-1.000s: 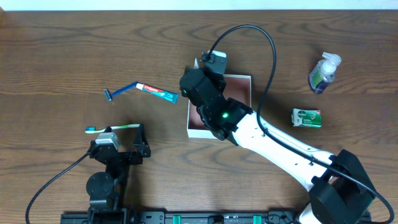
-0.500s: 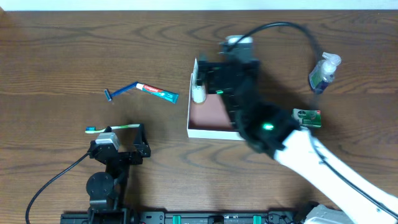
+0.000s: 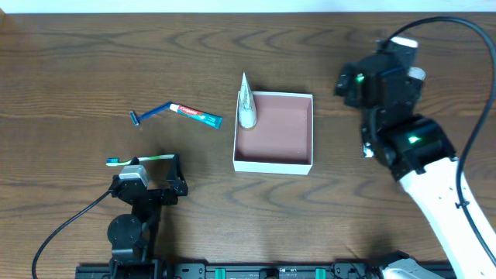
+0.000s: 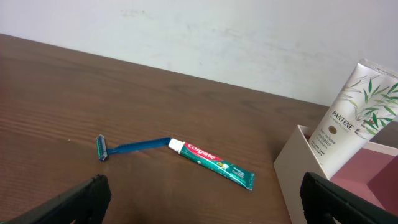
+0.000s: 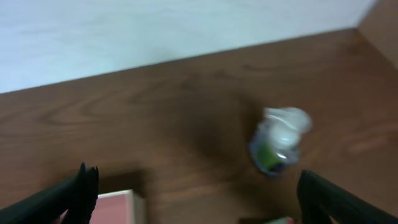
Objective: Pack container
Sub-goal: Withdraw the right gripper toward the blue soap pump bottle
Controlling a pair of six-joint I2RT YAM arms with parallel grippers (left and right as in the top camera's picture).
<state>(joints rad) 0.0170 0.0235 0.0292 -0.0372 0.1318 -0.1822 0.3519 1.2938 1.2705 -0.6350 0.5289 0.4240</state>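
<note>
Right fingers (image 5: 78,193) are standing wide apart with nothing between them. Left fingers (image 4: 87,198) are likewise apart and empty, parked near the toothbrush (image 3: 139,160).

I am judging the step in hand to be fetching the pump bottle (image 5: 278,140), which is showing blurred and right of centre in my right wrist camera.

To do it well I am planning to:
- shift right until the bottle is sitting midway between the fingers
- close on the body, not the pump head
- keep it upright
- lift clear of the wall before crossing

The container (image 3: 283,132) is sitting mid-tabletop (image 3: 77,62), well apart from my right arm. It is square and shallow, with thin white walls and a dusty pink floor. A white tube (image 3: 246,108) is leaning against its left wall, so most of the floor is looking free for the bottle.
</note>
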